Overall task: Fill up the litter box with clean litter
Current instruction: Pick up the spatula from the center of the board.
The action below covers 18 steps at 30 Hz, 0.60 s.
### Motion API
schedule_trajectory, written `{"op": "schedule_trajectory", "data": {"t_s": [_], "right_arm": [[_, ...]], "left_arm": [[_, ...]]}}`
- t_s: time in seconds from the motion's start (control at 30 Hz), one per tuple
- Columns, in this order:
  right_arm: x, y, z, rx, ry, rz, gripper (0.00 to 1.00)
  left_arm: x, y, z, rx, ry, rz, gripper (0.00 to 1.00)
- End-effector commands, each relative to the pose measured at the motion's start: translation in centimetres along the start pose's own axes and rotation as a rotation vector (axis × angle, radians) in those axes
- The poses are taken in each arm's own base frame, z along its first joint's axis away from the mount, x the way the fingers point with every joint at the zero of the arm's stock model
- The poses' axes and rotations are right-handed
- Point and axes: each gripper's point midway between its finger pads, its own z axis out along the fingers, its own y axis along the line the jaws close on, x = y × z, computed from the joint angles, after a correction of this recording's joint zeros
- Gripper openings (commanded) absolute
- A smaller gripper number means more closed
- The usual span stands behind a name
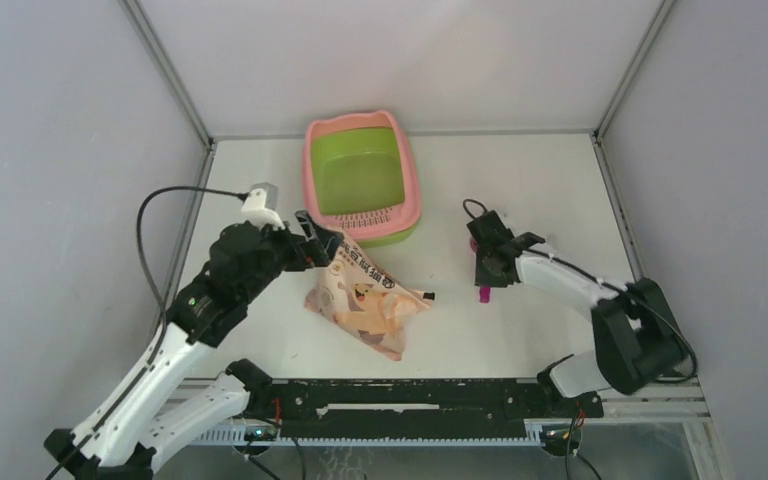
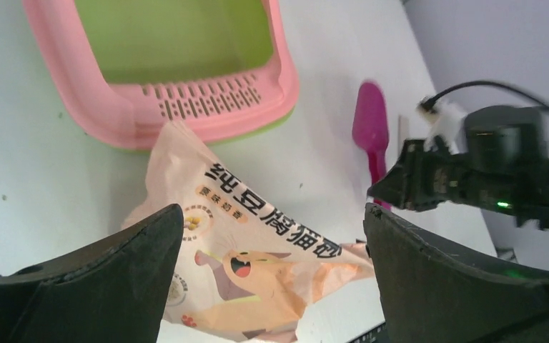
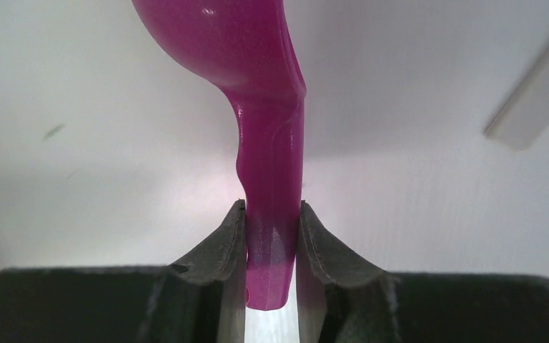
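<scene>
The litter box (image 1: 312,190) stands at the back centre, with a pink rim, a bare lime-green basin and a perforated pink grid at its near end; it also fills the top left of the left wrist view (image 2: 114,107). No litter shows. A peach-pink printed bag (image 1: 365,305) lies on the table in front of the box. My left gripper (image 1: 322,246) hovers at the bag's upper left end, open wide, with the bag (image 2: 257,257) below and between its fingers, untouched. My right gripper (image 1: 487,272) is shut on the handle of a magenta scoop (image 3: 271,143), whose bowl (image 2: 370,125) points toward the back.
Grey walls close in the white table on the left, back and right. A black rail (image 1: 410,400) runs along the near edge between the arm bases. A thin white strip (image 3: 529,93) lies on the table just right of the scoop.
</scene>
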Motion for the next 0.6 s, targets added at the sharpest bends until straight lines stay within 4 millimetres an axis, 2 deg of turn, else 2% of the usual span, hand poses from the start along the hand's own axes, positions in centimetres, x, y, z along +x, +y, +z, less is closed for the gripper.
{"op": "schedule_trajectory", "data": {"t_s": [0.0,0.13,0.23,0.37,0.57], "right_arm": [[-3.7,4.2,-9.9,-0.153,-0.28,-0.232,0.01],[-1.8,7.4,-17.3,-0.277,-0.45,-0.537,0.0],[0.1,8.5,-20.8,-0.286,-0.561,-0.726,0.02],[0.8,8.1,-22.2,-0.112,-0.663,-0.86,0.02],[0.0,8.2,-22.7,0.148,-0.76,-0.936,0.0]], "left_arm": [[-0.2,-3.0,0.1,0.106,0.114,0.031,1.0],[-0.9,-6.1,0.2,0.209,0.18,0.013,1.0],[-1.7,-8.1,-0.4,0.276,0.203,-0.027,1.0],[-3.5,-9.1,-1.9,0.286,0.173,-0.1,1.0],[-4.6,-9.6,-3.8,0.296,0.148,-0.176,1.0]]}}
